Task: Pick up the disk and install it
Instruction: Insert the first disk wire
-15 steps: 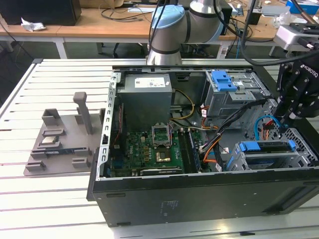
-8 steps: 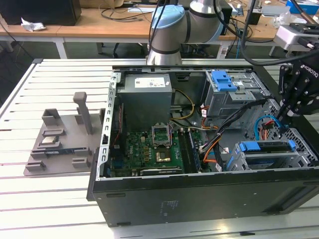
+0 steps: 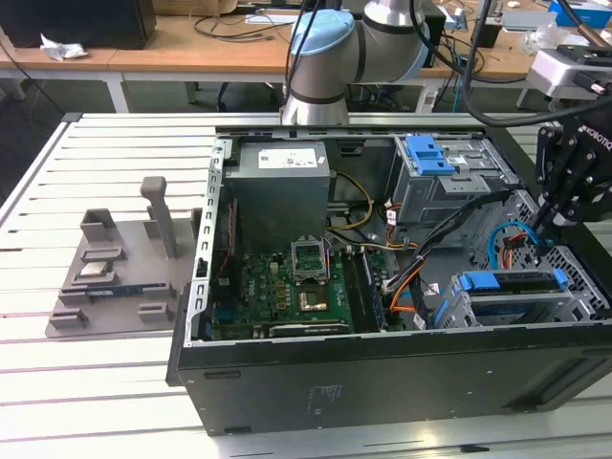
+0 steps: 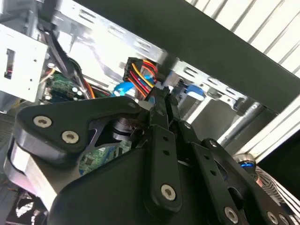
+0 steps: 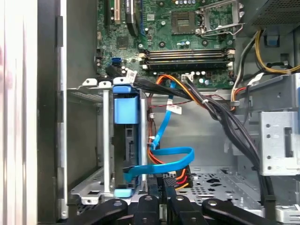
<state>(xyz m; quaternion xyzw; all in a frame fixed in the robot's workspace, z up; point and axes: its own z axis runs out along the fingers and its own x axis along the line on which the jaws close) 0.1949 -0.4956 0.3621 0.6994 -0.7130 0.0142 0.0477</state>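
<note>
- Far left of the exterior view: grey fixture (image 3: 120, 268) on the slatted table (image 3: 57, 382), well apart from the work.
- Centre: open case (image 3: 382, 373) with the motherboard (image 3: 287, 292) bare, empty socket among the parts.
- Lower right of the exterior view: disk (image 3: 507, 282) seated edge-up in the drive cage (image 3: 574, 306), blue rails showing at the rim — looks already slid into its bay.
- Likely handling: stiff and fairly heavy for its bulk, smooth metal faces prone to slip, shock-sensitive; plastic rails probably flex a little. Best taken across the long sides at the rails or by the blue end tab, not by the label face or connector end.
- Far right: gripper (image 3: 564, 206) hanging over the case's end, just above the cage, fingers nearly together and what looks like the blue cable clamped between them.
- Exterior view gives the whole layout and the gripper's height over the cage.
- First wrist view looks straight down the bay: disk (image 5: 126, 112) in its slot, blue cable (image 5: 161, 157) looping beside it, nearly closed gripper (image 5: 161, 206) nearby.
- Second wrist view adds the fingers (image 4: 164, 136) nearly together, wire bundle (image 4: 140, 75) beyond.
</note>
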